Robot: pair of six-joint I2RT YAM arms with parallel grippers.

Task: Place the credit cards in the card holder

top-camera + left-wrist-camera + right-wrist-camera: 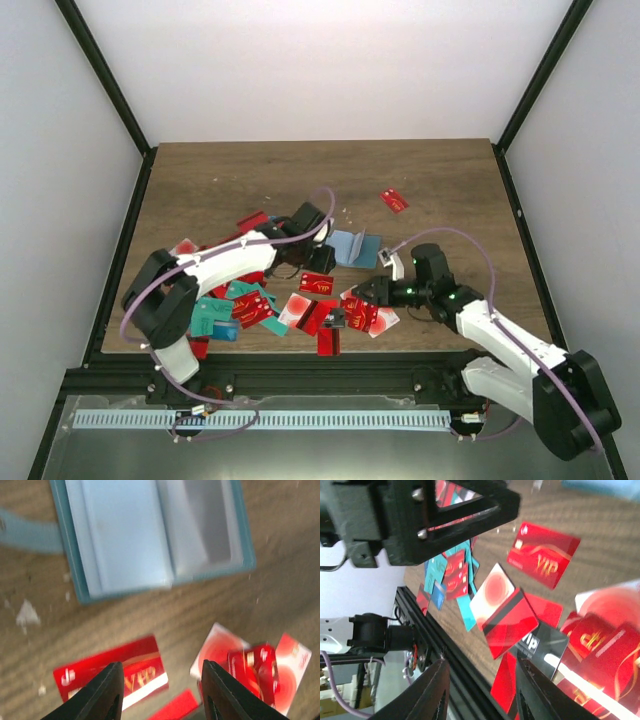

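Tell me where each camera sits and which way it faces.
Top external: above and behind the arms, looking down on the table; left arm and right arm show.
Left wrist: on the left arm, looking down at the open card holder; left fingers at bottom.
Right wrist: on the right arm, looking over the credit cards toward the left arm; right fingers at bottom.
Shared: top and left wrist both show the card holder.
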